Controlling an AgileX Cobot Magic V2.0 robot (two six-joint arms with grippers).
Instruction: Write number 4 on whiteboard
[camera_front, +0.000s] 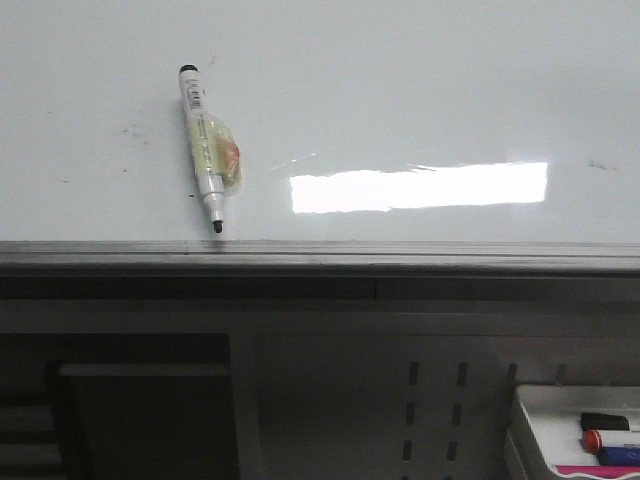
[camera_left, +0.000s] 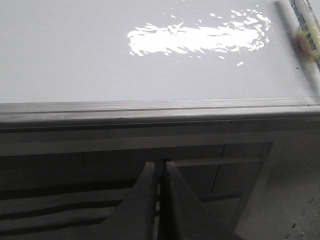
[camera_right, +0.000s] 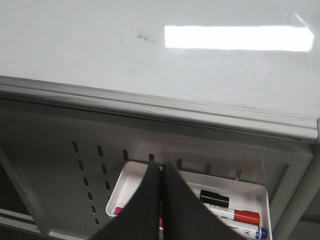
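A black-tipped marker (camera_front: 207, 150) is lying near-vertical on the whiteboard (camera_front: 420, 80), tip pointing down toward its grey rail (camera_front: 400, 255), both end effectors (camera_left: 159, 175) (camera_right: 160, 175) sitting closed below, the right over a marker tray (camera_right: 250, 192).

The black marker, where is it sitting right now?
In the front view the black marker lies on the whiteboard, left of the bright glare patch, its uncapped tip pointing down, just above the grey lower rail.

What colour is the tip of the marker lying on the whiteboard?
Black; the front view shows the marker tip best.
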